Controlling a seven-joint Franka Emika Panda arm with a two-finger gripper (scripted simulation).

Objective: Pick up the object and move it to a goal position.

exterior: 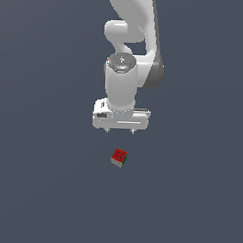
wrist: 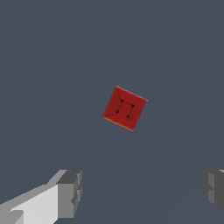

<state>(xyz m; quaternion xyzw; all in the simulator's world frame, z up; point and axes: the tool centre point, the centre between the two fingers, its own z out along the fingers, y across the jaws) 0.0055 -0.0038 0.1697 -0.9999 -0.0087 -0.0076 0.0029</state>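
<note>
The pincer [exterior: 121,130] hangs spread wide and holds nothing, its fingers [wrist: 70,192] well apart in the wrist view. The cube [exterior: 119,157] lies red face up on the plain grey surface [exterior: 40,190], just in front of the pincer and clear of it. No edge of the surface shows; bare room lies all around the cube.

One cube [exterior: 119,157], multicoloured: red top face, greyish and green sides showing in exterior view; red face alone showing in wrist view [wrist: 125,108]. Four dark spots on red face, joined by thin dark lines. One robot arm [exterior: 127,58]. One gripper [exterior: 121,130], two fingers [wrist: 69,193], both apart from cube, neither touching it. One plain grey-blue floor [exterior: 40,190] under cube.
</note>
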